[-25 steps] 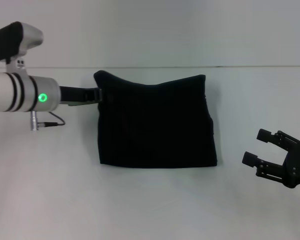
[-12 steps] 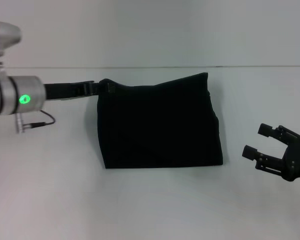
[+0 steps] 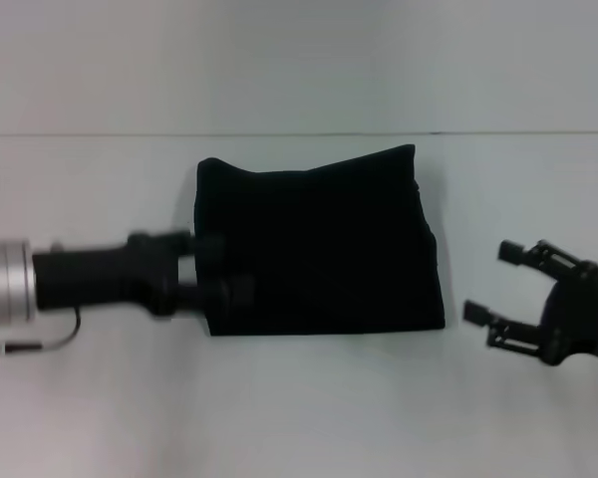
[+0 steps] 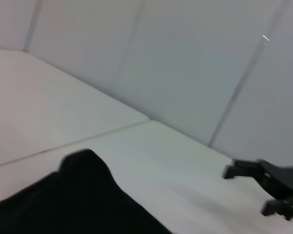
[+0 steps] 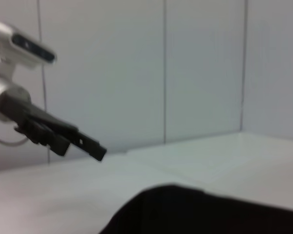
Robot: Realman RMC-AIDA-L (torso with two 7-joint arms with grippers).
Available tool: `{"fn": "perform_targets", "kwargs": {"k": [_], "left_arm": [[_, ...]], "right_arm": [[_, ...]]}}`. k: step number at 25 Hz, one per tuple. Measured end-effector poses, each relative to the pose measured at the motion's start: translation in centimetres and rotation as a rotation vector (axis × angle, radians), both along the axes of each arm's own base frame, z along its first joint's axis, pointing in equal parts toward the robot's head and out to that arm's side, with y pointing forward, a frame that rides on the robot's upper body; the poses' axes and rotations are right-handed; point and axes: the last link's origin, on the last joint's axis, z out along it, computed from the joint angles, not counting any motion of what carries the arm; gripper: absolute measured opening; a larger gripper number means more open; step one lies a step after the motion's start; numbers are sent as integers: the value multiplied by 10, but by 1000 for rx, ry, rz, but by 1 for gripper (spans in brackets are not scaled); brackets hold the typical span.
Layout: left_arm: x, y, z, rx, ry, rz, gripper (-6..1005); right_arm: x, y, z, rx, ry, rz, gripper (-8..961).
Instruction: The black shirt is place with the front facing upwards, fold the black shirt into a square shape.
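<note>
White counter (image 3: 309, 398) is filling my head view, running back to a pale panelled wall (image 3: 299, 60). Sitting on it, around the middle and closer to the far edge, I am seeing the black shirt (image 3: 324, 244) already folded into a compact, roughly square block. It is showing plain black cloth only; no lettering or label is visible from any view. Its far edge is sagging in a shallow dip between two raised corners, its near edge is lying straight, and the right side is bulging slightly where layers are stacking.

I am seeing the left gripper (image 3: 229, 267) reaching in well above the counter from its left side, its dark fingers (image 3: 219, 292) overlapping the shirt's near left corner. They are opening and pinching no cloth.

I am seeing the right gripper (image 3: 493, 284) hovering over bare counter just beside the shirt's right side, apart from it, fingers (image 3: 483, 316) spread wide and holding nothing. The left wrist view is catching it (image 4: 246, 190) too, beyond a rounded shirt corner (image 4: 83, 195).
</note>
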Motion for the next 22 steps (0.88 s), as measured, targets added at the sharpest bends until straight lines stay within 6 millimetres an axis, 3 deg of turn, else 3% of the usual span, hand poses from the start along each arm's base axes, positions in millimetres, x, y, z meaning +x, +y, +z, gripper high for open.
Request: {"fn": "perform_targets", "kwargs": {"k": [5,7,12,22], "left_arm": [[-24,-31,-24,72,37,-74,886],[-31,-38,-30,96,43,-54,878],[-40,-41,-37,88,52,-4,878],[-39,-38,-38,81,55,-9,878]], "right_arm": [[3,0,-25,-23,-94,-18,921],[5,-1,-31,-27,-103,-29,921],[10,-2,-34,-20,-110,-59,921],[11,-6,-34,-26,-102,-60,919]]}}
